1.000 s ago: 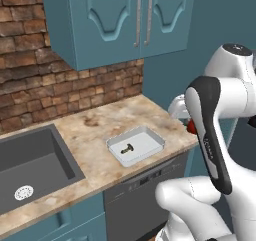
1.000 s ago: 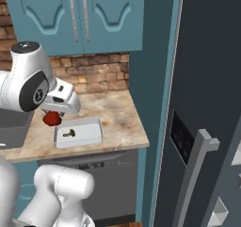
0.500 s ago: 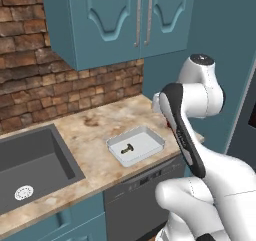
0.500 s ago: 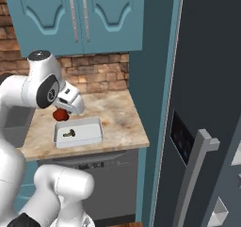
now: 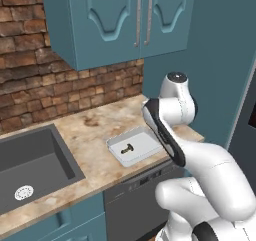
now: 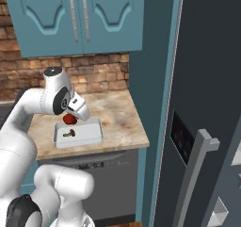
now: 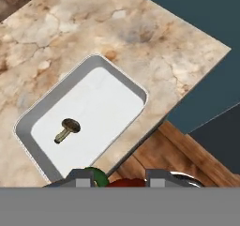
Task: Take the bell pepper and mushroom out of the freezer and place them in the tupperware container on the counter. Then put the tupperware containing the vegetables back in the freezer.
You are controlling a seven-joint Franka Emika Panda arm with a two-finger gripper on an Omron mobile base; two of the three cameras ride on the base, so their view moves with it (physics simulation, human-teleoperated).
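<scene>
My gripper (image 6: 74, 116) is shut on the red bell pepper (image 6: 70, 120) and holds it just above the tupperware container (image 6: 79, 140) on the counter (image 6: 120, 122). In the hand view the bell pepper (image 7: 125, 182) with its green stem sits between the fingertips (image 7: 80, 177), at the near edge of the tupperware container (image 7: 108, 103). The mushroom (image 7: 67, 129) lies on its side inside the container, also seen as the mushroom (image 5: 126, 148) in the tupperware container (image 5: 145, 144). The dark freezer (image 6: 207, 94) stands at the right.
A dark grey sink (image 5: 30, 160) is set in the counter (image 5: 90, 127) left of the container. Teal wall cabinets (image 5: 125, 20) hang above a brick backsplash. A dishwasher (image 5: 132, 200) sits below the counter's edge. The freezer's bar handle (image 6: 194, 174) juts out near the base.
The arm has reached forward from in front of the counter towards the container, carrying the bell pepper with it. The mushroom and container have not moved.
</scene>
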